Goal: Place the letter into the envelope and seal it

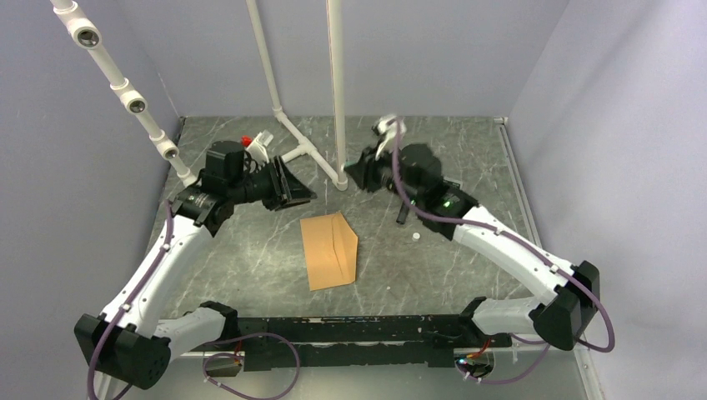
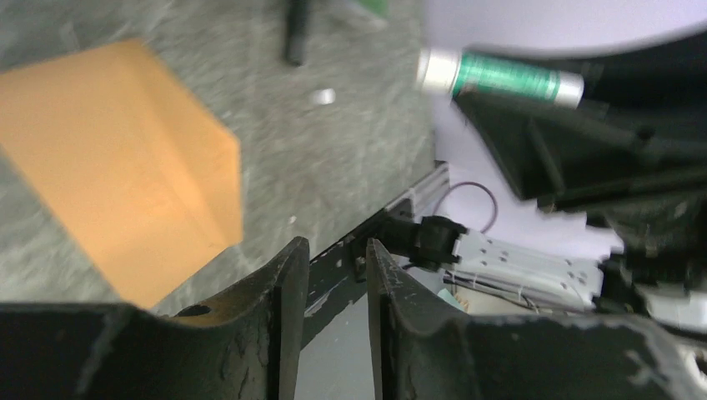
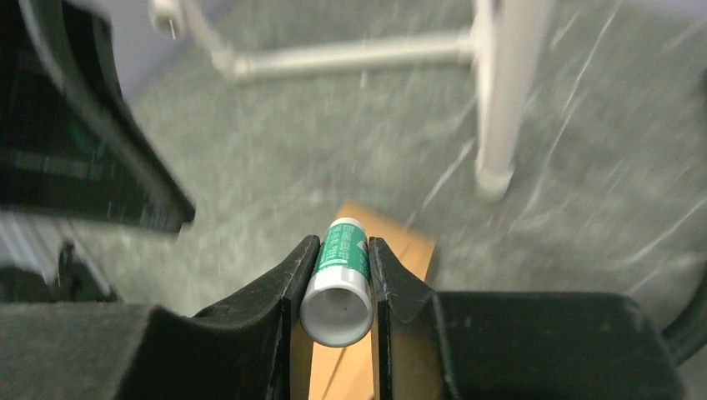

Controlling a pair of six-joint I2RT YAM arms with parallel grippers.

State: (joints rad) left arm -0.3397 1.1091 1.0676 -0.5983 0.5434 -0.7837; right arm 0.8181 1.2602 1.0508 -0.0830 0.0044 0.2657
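The orange-brown envelope (image 1: pixel 329 250) lies flat in the middle of the table, its pointed flap folded over toward the right; it also shows as the envelope (image 2: pixel 108 183) and, under the right fingers, the envelope (image 3: pixel 400 242). The letter is out of view. My left gripper (image 1: pixel 302 193) hovers just behind the envelope's far left corner; in the left wrist view this gripper (image 2: pixel 338 246) has a narrow gap between its jaws, and nothing in it. My right gripper (image 1: pixel 354 177) hangs behind the far right corner, and this gripper (image 3: pixel 343 242) is shut on a green-and-white glue stick (image 3: pixel 340 287), which is also seen from the left wrist (image 2: pixel 500 79).
A white pipe frame (image 1: pixel 338 92) stands at the back, its foot (image 1: pixel 342 179) between the two grippers. A small white piece (image 1: pixel 415 237) lies on the table right of the envelope. A black rail (image 1: pixel 367 329) runs along the near edge. Walls close in on three sides.
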